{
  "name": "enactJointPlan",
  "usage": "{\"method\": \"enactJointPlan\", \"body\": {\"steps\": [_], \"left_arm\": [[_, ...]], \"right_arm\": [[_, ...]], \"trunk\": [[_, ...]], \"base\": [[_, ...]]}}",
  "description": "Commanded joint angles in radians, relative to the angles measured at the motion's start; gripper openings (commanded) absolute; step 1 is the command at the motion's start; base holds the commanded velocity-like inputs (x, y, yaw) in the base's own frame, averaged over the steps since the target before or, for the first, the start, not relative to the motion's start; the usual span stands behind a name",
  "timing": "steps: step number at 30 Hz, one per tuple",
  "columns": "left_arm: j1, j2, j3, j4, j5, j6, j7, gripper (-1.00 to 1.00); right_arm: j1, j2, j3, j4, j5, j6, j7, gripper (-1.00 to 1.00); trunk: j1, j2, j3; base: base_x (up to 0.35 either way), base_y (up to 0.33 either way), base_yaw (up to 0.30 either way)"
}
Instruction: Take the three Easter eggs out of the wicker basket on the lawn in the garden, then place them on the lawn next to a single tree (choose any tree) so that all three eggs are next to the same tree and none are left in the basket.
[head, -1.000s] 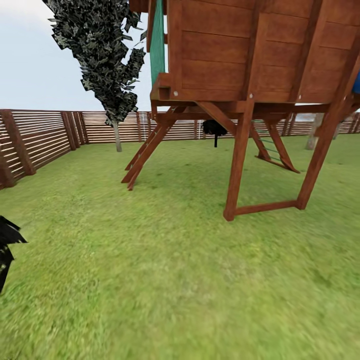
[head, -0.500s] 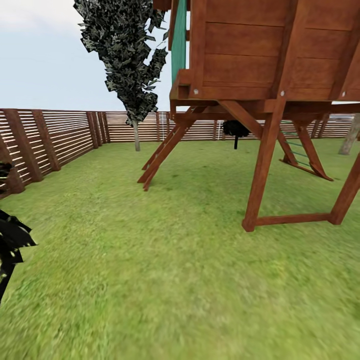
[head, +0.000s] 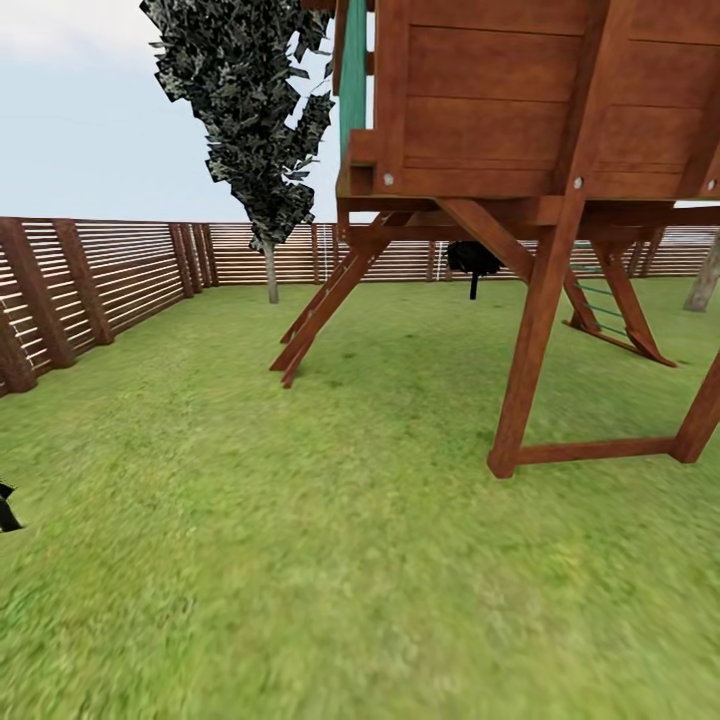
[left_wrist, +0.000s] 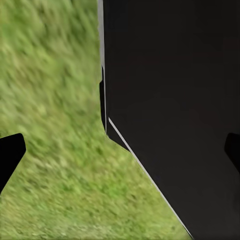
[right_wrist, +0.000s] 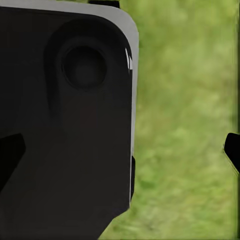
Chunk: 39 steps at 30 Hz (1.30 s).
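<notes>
One wooden play tower on lawn.

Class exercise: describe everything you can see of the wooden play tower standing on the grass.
The wooden play tower is reddish-brown, with a panelled box body raised on slanted legs that stand on the lawn. A low crossbar joins the two near legs. A ladder-like ramp leans down on its left, and a green panel hangs at its upper left corner. Its top is cut off by the picture edge.

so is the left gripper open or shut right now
Open: in the left wrist view its fingers sit far apart at opposite edges, nothing between them but lawn and the robot's dark body.
</notes>
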<state>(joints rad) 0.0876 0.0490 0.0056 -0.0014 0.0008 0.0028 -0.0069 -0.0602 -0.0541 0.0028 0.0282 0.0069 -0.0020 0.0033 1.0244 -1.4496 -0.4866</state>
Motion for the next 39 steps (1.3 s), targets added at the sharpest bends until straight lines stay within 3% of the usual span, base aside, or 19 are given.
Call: {"method": "enactJointPlan", "body": {"steps": [1, 9, 12, 16, 19, 27, 39], "left_arm": [[0.0, 0.0, 0.001, 0.0, 0.0, 0.0, -0.001, 1.0], [0.0, 0.0, 0.001, 0.0, -0.001, -0.002, 0.003, 1.0], [0.0, 0.0, -0.001, 0.0, -0.002, -0.003, 0.004, 1.0], [0.003, 0.022, -0.006, -0.019, -0.005, -0.011, -0.001, 1.0], [0.005, 0.02, -0.006, -0.02, -0.005, -0.011, -0.001, 1.0], [0.007, 0.005, -0.001, -0.023, -0.002, -0.01, -0.001, 1.0], [0.008, 0.006, -0.001, -0.023, -0.002, -0.012, -0.003, 1.0]], "right_arm": [[-0.001, 0.0, 0.0, 0.002, 0.001, 0.0, -0.001, 1.0], [-0.001, 0.0, 0.0, 0.002, 0.001, -0.003, -0.002, 1.0], [-0.001, -0.009, 0.0, 0.002, 0.0, -0.004, -0.002, 1.0], [-0.003, -0.032, -0.001, -0.002, 0.001, -0.01, -0.002, 1.0], [-0.003, -0.038, 0.0, 0.0, 0.001, -0.01, -0.002, 1.0], [-0.003, -0.016, 0.001, 0.009, 0.0, -0.006, -0.003, 1.0], [-0.003, -0.014, 0.0, 0.01, 0.001, -0.006, -0.011, 1.0]], "trunk": [[0.001, 0.0, -0.001], [0.001, 0.0, -0.001], [0.001, 0.0, -0.001], [0.001, 0.0, -0.001], [0.001, 0.0, -0.001], [0.001, 0.0, -0.001], [0.001, 0.0, -0.001]], "base": [[0.33, -0.072, 0.0], [0.229, -0.041, 0.0], [0.021, -0.003, 0.0], [0.022, 0.0, 0.0], [0.006, 0.0, 0.0], [0.035, 0.0, 0.051], [0.312, 0.0, 0.275]]}}
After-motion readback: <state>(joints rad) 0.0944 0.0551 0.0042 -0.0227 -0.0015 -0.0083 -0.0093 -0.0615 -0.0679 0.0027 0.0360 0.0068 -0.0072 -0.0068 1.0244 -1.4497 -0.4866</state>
